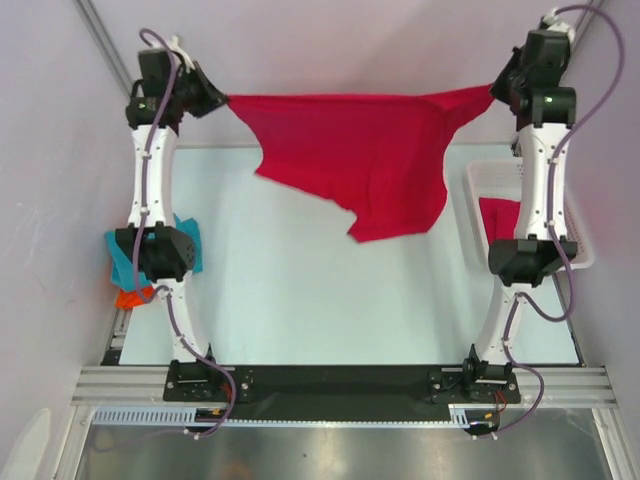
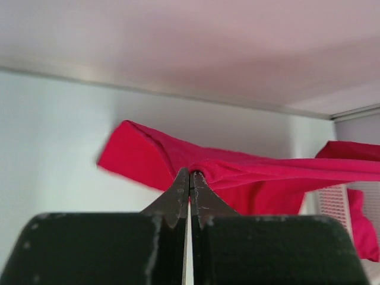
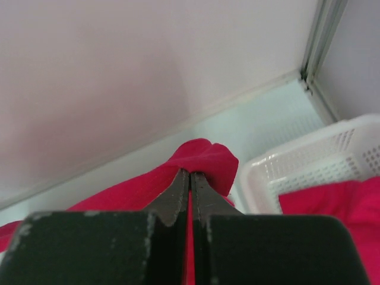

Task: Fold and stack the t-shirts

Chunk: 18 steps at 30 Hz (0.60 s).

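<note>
Shows, from overhead, a pale counter point(image 1: 300, 300) with two robot arms point(image 1: 150, 180) raised at its far side. Stretched between them, a crimson t-shirt point(image 1: 370, 160): top edge pulled nearly straight, body hanging loose and rumpled, lowest point sagging right of centre. Hangs clear of the counter.

At the shirt's left corner, the left end effector point(image 1: 222, 98), pinched tight on the cloth; in the left wrist view, black fingers point(image 2: 177, 199) pressed together with red fabric bunched at their tips. At the right corner, the right end effector point(image 1: 493, 90), likewise clamped on the shirt (a fold of red cloth humped over the fingertips in the right wrist view).

At the counter's right edge, a white mesh basket point(image 1: 478, 180) holding a second crimson t-shirt point(image 1: 500, 215), partly hidden behind the right arm. At the left edge, by the left arm's elbow, a teal t-shirt point(image 1: 188, 232) and, just nearer, an orange t-shirt point(image 1: 130, 297), both mostly covered by the arm.
</note>
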Each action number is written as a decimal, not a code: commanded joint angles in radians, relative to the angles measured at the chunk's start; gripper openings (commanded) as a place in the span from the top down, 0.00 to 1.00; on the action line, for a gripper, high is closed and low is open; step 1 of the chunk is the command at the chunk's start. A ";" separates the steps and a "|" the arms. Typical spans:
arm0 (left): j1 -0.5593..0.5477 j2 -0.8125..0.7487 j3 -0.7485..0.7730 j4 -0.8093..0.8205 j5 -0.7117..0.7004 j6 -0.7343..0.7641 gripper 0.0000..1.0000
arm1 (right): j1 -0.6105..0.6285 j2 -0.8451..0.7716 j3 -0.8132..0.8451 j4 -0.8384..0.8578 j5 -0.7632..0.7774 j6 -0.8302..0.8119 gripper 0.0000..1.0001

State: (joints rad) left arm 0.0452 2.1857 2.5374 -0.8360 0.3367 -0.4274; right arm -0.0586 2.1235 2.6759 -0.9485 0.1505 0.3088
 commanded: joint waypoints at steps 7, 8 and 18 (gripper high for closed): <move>0.143 -0.496 -0.136 0.141 0.076 0.005 1.00 | -0.021 -0.451 -0.137 0.093 0.101 -0.068 1.00; 0.143 -0.506 -0.196 0.141 0.103 0.028 1.00 | -0.021 -0.448 -0.169 0.029 0.087 -0.054 1.00; 0.130 -0.661 -1.076 0.322 0.255 0.085 1.00 | 0.175 -0.724 -1.013 0.047 -0.034 0.036 1.00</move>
State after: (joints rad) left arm 0.1646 1.5135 1.6829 -0.5133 0.5625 -0.3958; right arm 0.0292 1.4475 1.8950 -0.8558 0.1284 0.3138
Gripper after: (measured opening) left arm 0.005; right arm 0.010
